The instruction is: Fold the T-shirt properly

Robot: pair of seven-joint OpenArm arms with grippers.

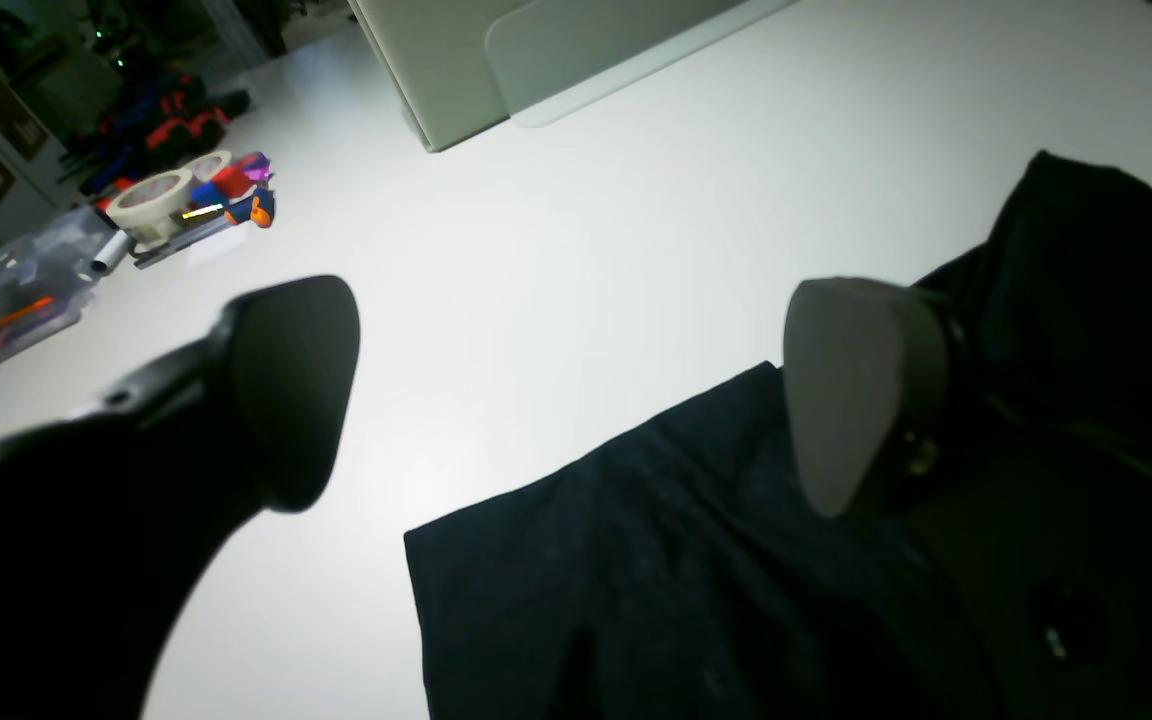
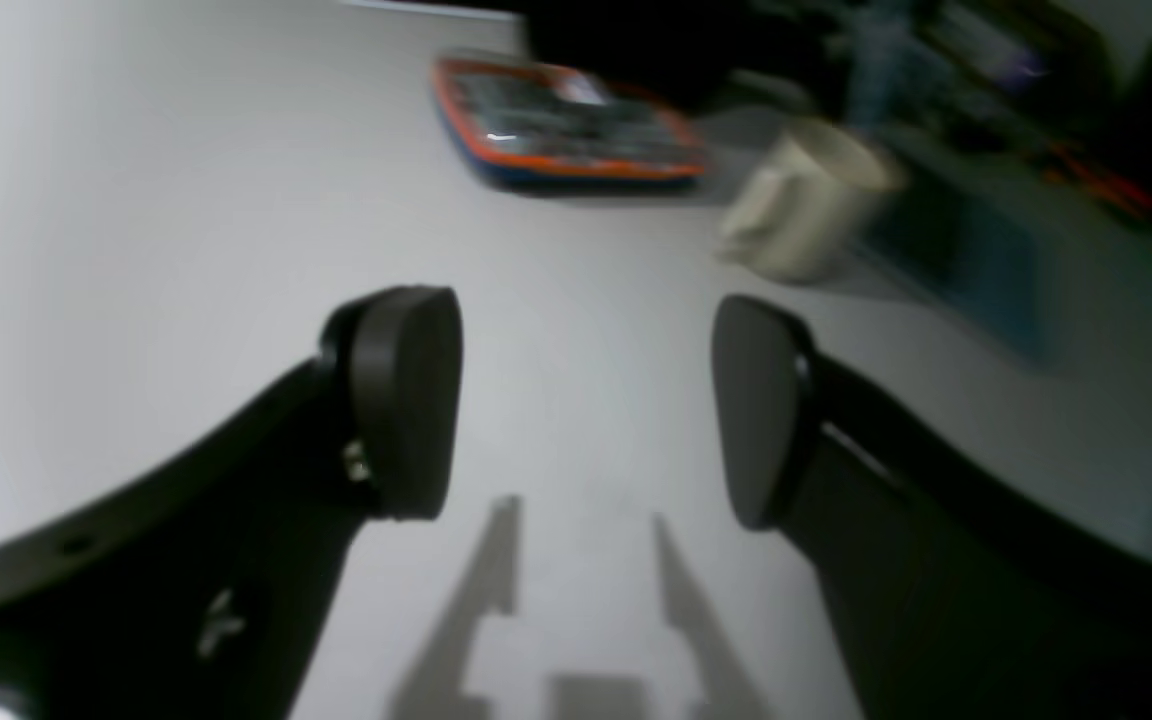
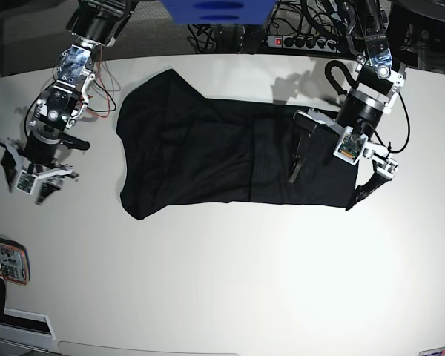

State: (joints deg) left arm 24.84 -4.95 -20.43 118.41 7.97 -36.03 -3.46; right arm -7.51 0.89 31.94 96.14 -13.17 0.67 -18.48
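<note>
Right gripper [image 3: 31, 172] at left edge of base view: jaws spread, released, nothing between them, over bare white table [image 3: 222, 282], well apart from T-shirt [image 3: 208, 156]. T-shirt at upper centre of frame, lying uneven and creased, long axis left to right. Left gripper [image 3: 330, 170] at right of frame over shirt's right end: jaws wide apart, released, one finger [image 1: 861, 400] above cloth, other beyond shirt edge above table.

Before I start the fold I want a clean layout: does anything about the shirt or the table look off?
The T-shirt lies sideways and uneven, its left end bunched with a flap turned up at the top. The left gripper hangs open over its right end; the right gripper is open above bare table. No spill or damage shows.
</note>
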